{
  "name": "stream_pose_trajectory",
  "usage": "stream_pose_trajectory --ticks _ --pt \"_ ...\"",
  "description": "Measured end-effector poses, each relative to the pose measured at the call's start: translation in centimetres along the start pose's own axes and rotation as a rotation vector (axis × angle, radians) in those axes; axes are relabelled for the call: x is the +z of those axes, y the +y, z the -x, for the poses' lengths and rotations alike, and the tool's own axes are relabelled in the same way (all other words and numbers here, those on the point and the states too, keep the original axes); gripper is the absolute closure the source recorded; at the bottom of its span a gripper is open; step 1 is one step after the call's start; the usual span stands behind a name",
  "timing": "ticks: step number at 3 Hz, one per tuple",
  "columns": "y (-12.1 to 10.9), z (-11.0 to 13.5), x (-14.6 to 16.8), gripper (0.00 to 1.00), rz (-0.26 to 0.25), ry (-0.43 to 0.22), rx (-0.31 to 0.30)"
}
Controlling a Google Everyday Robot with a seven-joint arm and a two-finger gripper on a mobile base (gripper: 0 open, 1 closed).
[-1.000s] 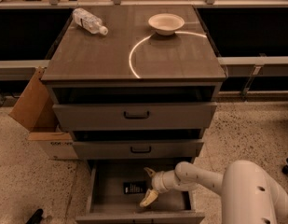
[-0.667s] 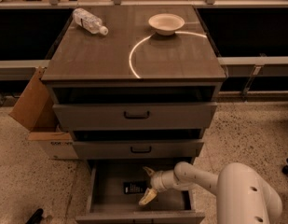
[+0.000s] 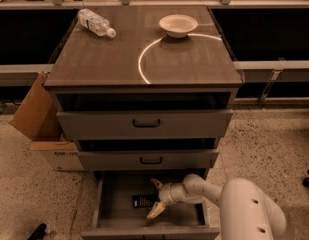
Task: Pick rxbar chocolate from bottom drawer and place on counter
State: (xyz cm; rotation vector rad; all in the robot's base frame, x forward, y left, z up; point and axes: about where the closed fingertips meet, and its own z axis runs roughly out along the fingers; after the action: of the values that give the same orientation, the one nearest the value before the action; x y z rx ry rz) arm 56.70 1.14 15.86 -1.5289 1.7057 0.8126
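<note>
Bottom drawer [image 3: 116, 194] pulled open. The rxbar chocolate [image 3: 142, 201] lies flat on its grey floor, mid-drawer, with the gripper [image 3: 155, 198] at its right end. Fingers are spread wide and hold nothing, one tip [image 3: 155, 213] toward the drawer front and the other toward the back. Best to advance until the bar sits well between the fingers, keep low on the floor, and close across the narrow width. Then lift straight up, clear of the drawer above, before heading for the counter [image 3: 109, 59], avoiding the plastic bottle [image 3: 95, 23] and bowl [image 3: 178, 25].
</note>
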Motion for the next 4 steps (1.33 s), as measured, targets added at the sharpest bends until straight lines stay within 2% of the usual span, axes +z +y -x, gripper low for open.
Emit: stream_pose_trajectory --ticks 1,3,4 --pt "-0.4 -0.8 1.8 0.0 0.005 0.032 -0.034" --pt "-0.9 -2.9 4.1 0.0 0.022 0.101 -0.038" --pt "-0.6 -2.8 4.7 0.0 0.022 0.129 -0.053"
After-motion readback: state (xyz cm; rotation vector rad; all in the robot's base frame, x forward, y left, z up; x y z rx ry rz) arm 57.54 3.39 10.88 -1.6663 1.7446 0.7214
